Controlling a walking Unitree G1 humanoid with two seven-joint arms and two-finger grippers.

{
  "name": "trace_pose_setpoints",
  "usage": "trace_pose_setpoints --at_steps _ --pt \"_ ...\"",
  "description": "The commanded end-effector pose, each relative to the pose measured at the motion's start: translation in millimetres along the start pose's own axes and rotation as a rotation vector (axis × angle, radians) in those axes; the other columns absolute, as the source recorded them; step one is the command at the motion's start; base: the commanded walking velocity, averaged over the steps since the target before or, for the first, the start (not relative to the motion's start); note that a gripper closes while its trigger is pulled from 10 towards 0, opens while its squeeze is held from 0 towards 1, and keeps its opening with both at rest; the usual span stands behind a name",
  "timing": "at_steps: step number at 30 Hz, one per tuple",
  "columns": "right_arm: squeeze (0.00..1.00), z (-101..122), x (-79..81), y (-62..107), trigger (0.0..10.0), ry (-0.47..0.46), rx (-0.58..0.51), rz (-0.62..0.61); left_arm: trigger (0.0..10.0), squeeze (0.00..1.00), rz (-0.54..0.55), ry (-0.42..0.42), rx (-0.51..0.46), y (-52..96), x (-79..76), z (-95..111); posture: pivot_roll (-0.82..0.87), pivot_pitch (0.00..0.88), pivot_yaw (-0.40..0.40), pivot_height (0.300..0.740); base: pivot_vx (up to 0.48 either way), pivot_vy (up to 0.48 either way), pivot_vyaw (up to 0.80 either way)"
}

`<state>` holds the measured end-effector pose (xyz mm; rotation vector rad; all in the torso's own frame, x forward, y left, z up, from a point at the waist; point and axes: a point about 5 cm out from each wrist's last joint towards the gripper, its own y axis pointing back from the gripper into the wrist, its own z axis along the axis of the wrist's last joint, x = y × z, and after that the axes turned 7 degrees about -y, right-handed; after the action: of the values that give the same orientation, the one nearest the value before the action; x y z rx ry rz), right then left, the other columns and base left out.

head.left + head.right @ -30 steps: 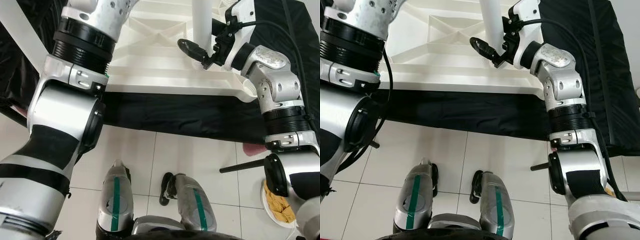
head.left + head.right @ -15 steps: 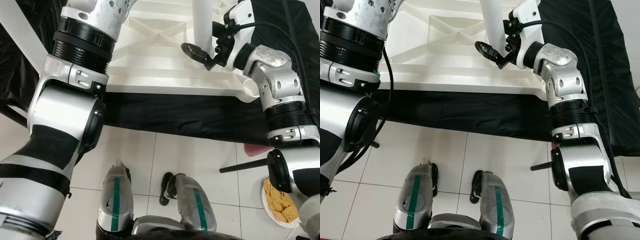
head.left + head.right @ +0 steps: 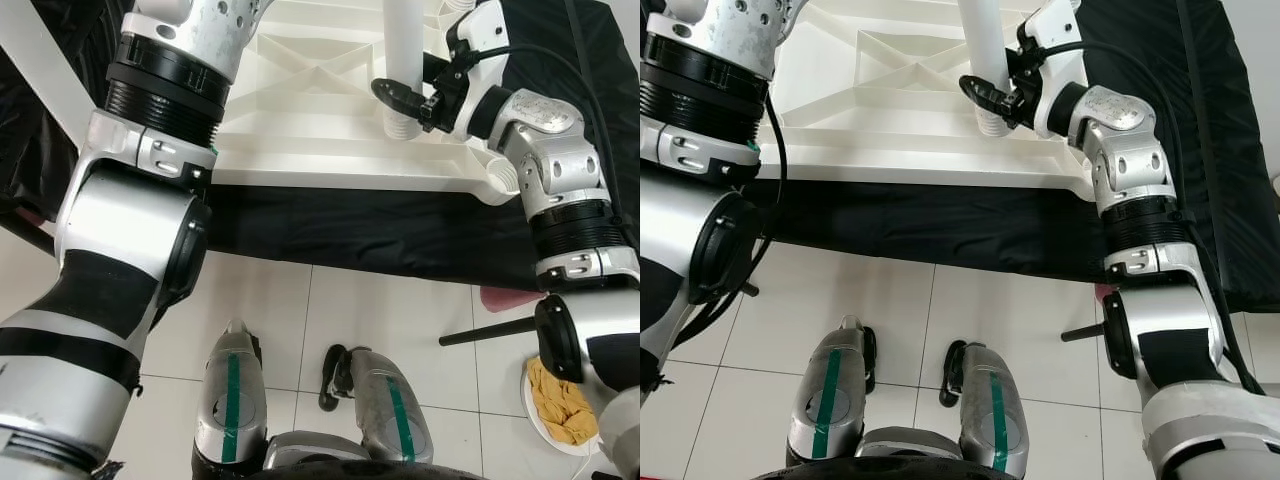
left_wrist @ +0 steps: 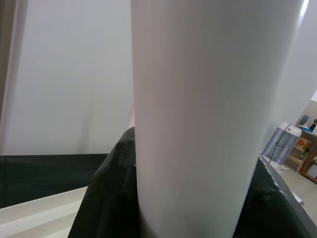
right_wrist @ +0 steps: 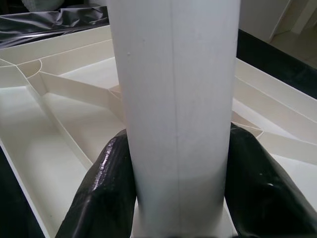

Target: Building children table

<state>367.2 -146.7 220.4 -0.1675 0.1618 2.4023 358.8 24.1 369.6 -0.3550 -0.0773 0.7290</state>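
The white table top [image 3: 300,110] lies upside down on a black cloth, ribs facing up. A white table leg [image 3: 404,50] stands upright over it, its threaded end [image 3: 400,125] at the ribbed underside near the right corner. My right gripper [image 3: 412,92] is shut on the leg low down; in the right wrist view its black fingers [image 5: 106,193] press both sides of the tube [image 5: 178,99]. My left arm [image 3: 170,90] rises past the top edge. In the left wrist view my left gripper [image 4: 188,193] is shut on the same leg [image 4: 198,99], higher up.
A second white leg [image 3: 45,75] slants across the far left. An open round socket [image 3: 500,178] sits at the table's near right corner. On the tiled floor lie a black rod [image 3: 490,332] and a plate of yellow cloth [image 3: 558,400]. My own feet [image 3: 235,400] stand below.
My right gripper has shifted slightly down and right and its near finger has drawn in against the leg. The leg's threaded end now shows below the finger. The left arm has held still.
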Motion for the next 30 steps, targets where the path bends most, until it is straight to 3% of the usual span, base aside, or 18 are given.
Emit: trace_pose_setpoints --at_steps 1,6,7,11,12,14,21,22,23,26,29,30 --pt "0.0 1.9 -2.1 -0.8 0.0 -0.003 -0.01 0.003 10.0 0.0 -0.429 0.01 -0.071 -0.3 -31.7 10.1 0.11 0.023 -0.077 0.74 0.0 0.0 0.0" --pt "0.0 2.0 -2.8 -0.8 0.0 -0.001 -0.011 0.002 10.0 0.0 -0.438 0.013 -0.073 0.0 -33.1 10.3 0.11 0.023 -0.077 0.74 0.0 0.0 0.0" --pt "0.0 2.3 -4.3 -1.3 10.0 0.002 -0.011 -0.015 10.0 1.0 -0.444 0.051 -0.08 0.0 -34.8 10.1 0.11 0.022 -0.077 0.74 0.0 0.0 0.0" --pt "0.0 3.6 -7.6 -2.6 10.0 -0.009 -0.017 -0.049 10.0 1.0 -0.46 0.146 -0.102 0.1 -38.1 11.3 0.11 0.022 -0.077 0.74 0.0 0.0 0.0" --pt "0.0 3.7 -9.1 -3.6 10.0 -0.028 -0.027 -0.068 10.0 1.0 -0.47 0.221 -0.132 0.3 -39.6 15.7 0.11 0.02 -0.077 0.74 0.0 0.0 0.0" --pt "0.0 3.3 -9.6 -4.1 10.0 -0.04 -0.034 -0.079 10.0 1.0 -0.472 0.274 -0.156 0.4 -39.9 19.3 0.12 0.02 -0.076 0.74 0.0 0.0 0.0" --pt "0.0 2.0 -12.0 -4.8 10.0 -0.072 -0.055 -0.123 10.0 1.0 -0.422 0.312 -0.19 0.2 -32.1 27.0 0.12 0.018 -0.077 0.74 0.0 0.0 0.0" --pt "0.0 1.8 -13.3 -5.1 10.0 -0.093 -0.071 -0.148 10.0 0.24 -0.383 0.327 -0.2 -0.1 -26.0 29.1 0.12 0.016 -0.078 0.74 0.0 0.0 0.0" --pt "0.0 2.2 -14.4 -5.2 10.0 -0.11 -0.09 -0.171 10.0 0.0 -0.346 0.335 -0.208 -0.2 -19.9 30.1 0.12 0.014 -0.077 0.74 0.0 0.0 0.0" --pt "0.0 2.3 -15.4 -5.3 10.0 -0.127 -0.102 -0.189 10.0 0.0 -0.311 0.343 -0.212 -0.2 -14.5 30.5 0.12 0.014 -0.077 0.74 0.0 0.0 0.0" --pt "0.0 2.7 -18.4 -4.6 10.0 -0.168 -0.136 -0.239 10.0 0.0 -0.183 0.342 -0.221 0.6 6.3 29.8 0.12 0.011 -0.075 0.74 0.0 0.0 0.0" --pt "0.0 3.0 -20.4 -3.5 10.0 -0.182 -0.149 -0.265 10.0 0.0 -0.14 0.342 -0.23 1.7 11.1 38.0 0.12 0.01 -0.074 0.74 0.0 0.0 0.0"
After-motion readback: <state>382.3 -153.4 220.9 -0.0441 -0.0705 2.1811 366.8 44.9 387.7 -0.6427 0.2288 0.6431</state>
